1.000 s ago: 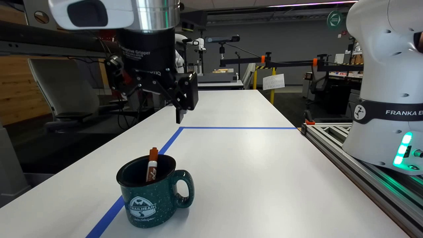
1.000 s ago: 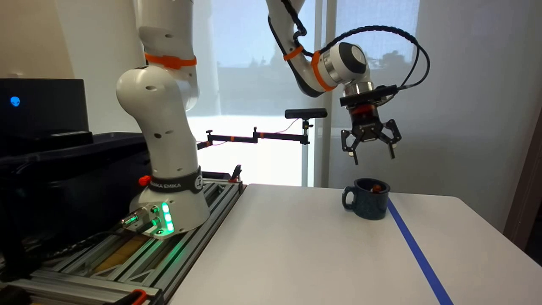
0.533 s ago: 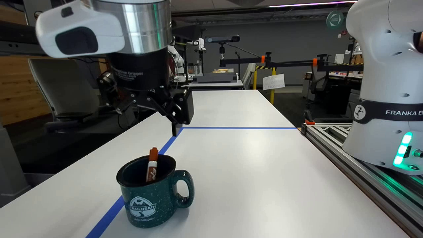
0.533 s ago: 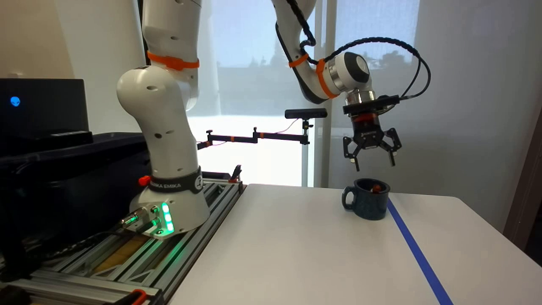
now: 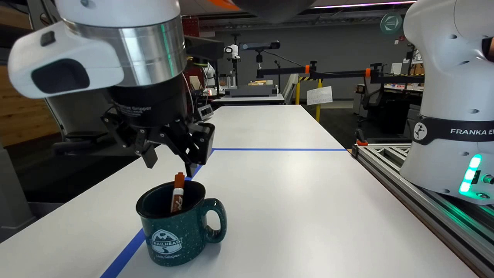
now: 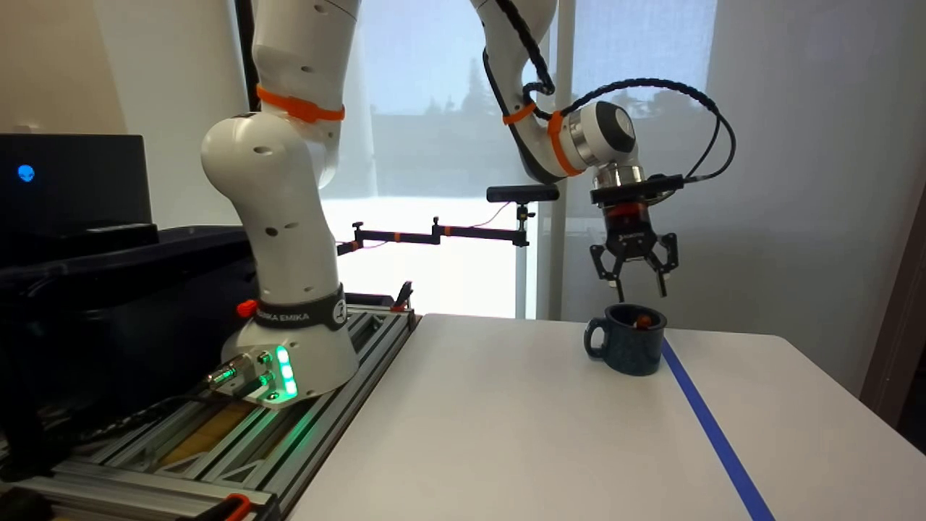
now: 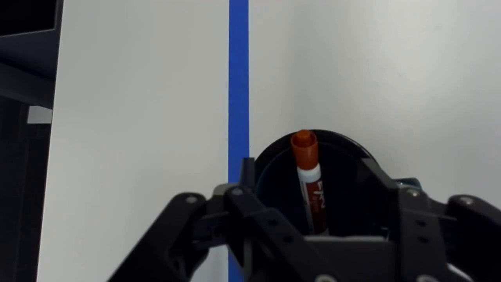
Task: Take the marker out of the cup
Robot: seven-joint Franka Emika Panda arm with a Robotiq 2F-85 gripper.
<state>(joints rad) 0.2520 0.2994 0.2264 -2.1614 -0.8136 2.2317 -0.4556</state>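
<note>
One squat, dark green, speckled ceramic mug [image 5: 173,229] stands just beside a straight strip of blue tape [image 7: 238,90] on a white tabletop [image 5: 308,216], whose edge runs well beyond the tape; on the handle side the surface stretches wide. Inside the mug tilts one short red-orange-capped, brown-labelled white marker [image 7: 313,186], cap up, lower end hidden. A single black, two-fingered gripper [image 6: 642,297] hangs over the mug, fingers spread apart; rim contact is hard to judge.
</note>
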